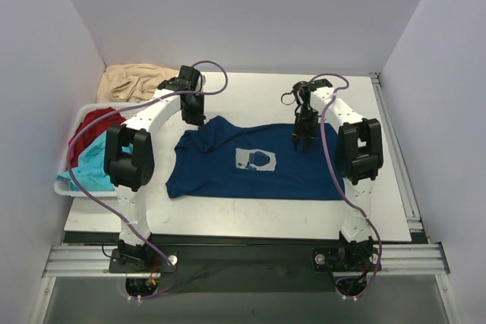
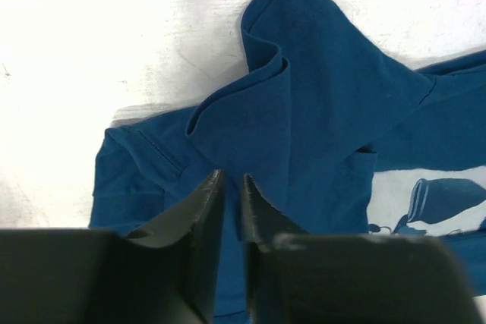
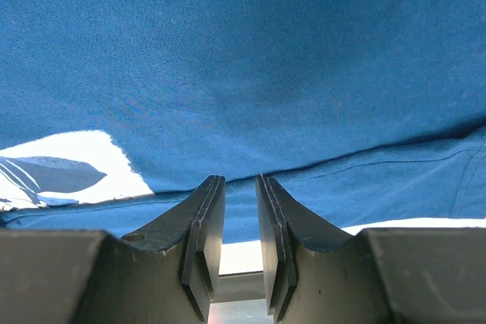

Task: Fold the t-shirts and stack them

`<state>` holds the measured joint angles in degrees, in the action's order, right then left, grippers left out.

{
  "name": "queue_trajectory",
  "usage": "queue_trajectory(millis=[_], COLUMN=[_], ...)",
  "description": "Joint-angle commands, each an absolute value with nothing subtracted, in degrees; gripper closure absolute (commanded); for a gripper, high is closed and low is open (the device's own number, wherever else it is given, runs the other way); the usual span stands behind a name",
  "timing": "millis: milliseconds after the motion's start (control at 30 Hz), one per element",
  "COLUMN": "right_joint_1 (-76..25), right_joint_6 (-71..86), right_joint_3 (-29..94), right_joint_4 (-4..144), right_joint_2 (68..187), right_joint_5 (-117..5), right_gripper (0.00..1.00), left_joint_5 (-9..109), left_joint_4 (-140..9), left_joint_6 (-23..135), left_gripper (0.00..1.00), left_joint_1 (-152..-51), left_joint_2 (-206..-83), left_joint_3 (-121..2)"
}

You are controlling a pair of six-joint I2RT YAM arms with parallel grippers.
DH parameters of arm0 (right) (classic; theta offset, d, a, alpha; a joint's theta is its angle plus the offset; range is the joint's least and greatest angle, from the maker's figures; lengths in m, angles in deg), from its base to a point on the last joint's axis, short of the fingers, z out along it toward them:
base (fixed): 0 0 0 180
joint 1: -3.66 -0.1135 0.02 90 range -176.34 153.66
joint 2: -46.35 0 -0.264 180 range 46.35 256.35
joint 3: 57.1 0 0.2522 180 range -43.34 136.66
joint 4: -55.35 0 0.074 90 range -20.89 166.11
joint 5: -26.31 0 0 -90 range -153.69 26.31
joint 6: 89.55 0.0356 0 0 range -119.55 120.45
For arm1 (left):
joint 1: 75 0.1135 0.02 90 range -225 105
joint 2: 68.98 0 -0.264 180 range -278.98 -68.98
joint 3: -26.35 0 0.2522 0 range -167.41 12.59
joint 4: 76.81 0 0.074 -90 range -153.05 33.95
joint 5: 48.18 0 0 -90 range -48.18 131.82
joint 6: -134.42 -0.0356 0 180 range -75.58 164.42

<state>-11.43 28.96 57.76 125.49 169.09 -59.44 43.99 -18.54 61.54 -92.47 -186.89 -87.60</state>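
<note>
A navy blue cloth t-shirt (image 1: pixel 228 168) (image 2: pixel 319 111) (image 3: pixel 243 58) with a pale blue square print (image 1: pixel 255 159) on the chest is spread flat in the middle of the white counter (image 1: pixel 250 89), its collar end turned to the left and its hem to the right.

The left claw (image 1: pixel 194 121) (image 2: pixel 233 180) is set at the shirt's far left corner, by the shoulder. Its fingers are drawn almost together, and a thin strip of the blue cloth is seen through the slit between them. Just beyond the tips, one sleeve is seen doubled over into a raised fold.

The right claw (image 1: pixel 304 146) (image 3: pixel 240 181) is placed over the shirt's far right part, to the right of the print. Its fingers are parted by a narrow gap above the edge of the upper layer of cloth. A second layer with a stitched hem is seen beneath that edge.

To the left of the shirt, at the counter's edge, a white plastic basket (image 1: pixel 64 187) is found. A crumpled red t-shirt (image 1: pixel 95 123) and a turquoise t-shirt (image 1: pixel 89 165) are held in it. Behind the basket, at the far left corner, a beige bundle of cloth (image 1: pixel 133 81) is heaped.
</note>
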Motion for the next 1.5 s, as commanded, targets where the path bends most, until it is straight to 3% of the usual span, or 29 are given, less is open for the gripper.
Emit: queue_trajectory(millis=[0,100,233,367,1200,1467], right_joint_1=[-11.37,-11.29,-11.29,-11.29,-10.76,-10.84], right_joint_6=[29.72,29.72,29.72,29.72,29.37,29.45], right_joint_3=[58.53,58.44,58.26,58.00,57.12,56.86], right_joint_4=[128.17,128.17,128.17,128.26,128.87,128.87], right_joint_2=[167.38,167.38,167.38,167.20,166.76,166.77], right_joint_5=[-60.52,-60.52,-60.52,-60.61,-61.05,-61.05], right_gripper=[0.75,0.75,0.75,0.75,0.75,0.75], left_joint_5=[44.71,45.15,44.19,43.66,45.07,46.56], left_joint_4=[-18.93,-19.54,-19.90,-19.99,-22.10,-22.36], left_joint_6=[60.68,60.68,61.20,61.29,61.82,62.52], left_gripper=[0.77,0.84,0.59,0.54,0.54,0.63], left_joint_1=[-92.05,-91.87,-91.61,-91.26,-90.11,-90.11], left_joint_2=[-185.88,-186.32,-187.46,-188.86,-193.26,-194.40], left_joint_3=[-88.67,-88.05,-87.44,-87.35,-90.68,-91.83])
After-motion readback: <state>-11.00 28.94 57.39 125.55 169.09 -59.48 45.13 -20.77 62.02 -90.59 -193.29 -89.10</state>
